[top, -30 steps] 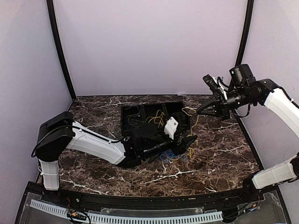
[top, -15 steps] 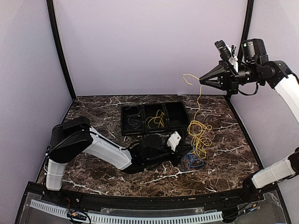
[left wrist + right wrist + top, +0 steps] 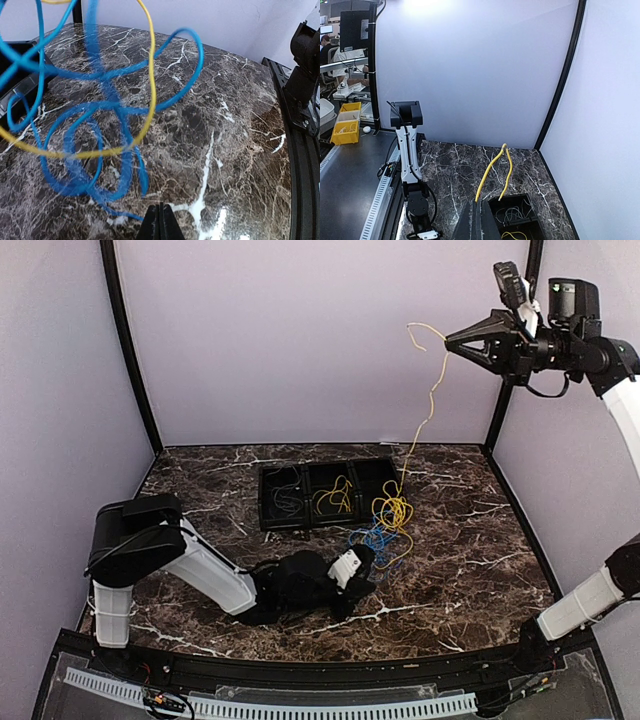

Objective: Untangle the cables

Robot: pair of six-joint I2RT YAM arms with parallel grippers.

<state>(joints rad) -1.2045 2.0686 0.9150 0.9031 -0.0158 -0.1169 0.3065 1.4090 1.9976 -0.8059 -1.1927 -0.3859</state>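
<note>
The counter [image 3: 480,540] carries a black tray [image 3: 263,502] near its far edge. The cables [image 3: 388,525], light, limp and, I think, slippery, hang in a loose knot just before the tray's right end. One yellow strand climbs to the right gripper [image 3: 450,341], closed on it high over the far right corner. A good hold would be one strand near the knot. The left gripper [image 3: 362,562] lies low, fingers together; whether blue wire sits between them is hidden.

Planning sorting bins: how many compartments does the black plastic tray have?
3, side by side: left compartment with dark wires, middle compartment with yellow wires, right compartment, partly hidden by the hanging yellow cable.
</note>
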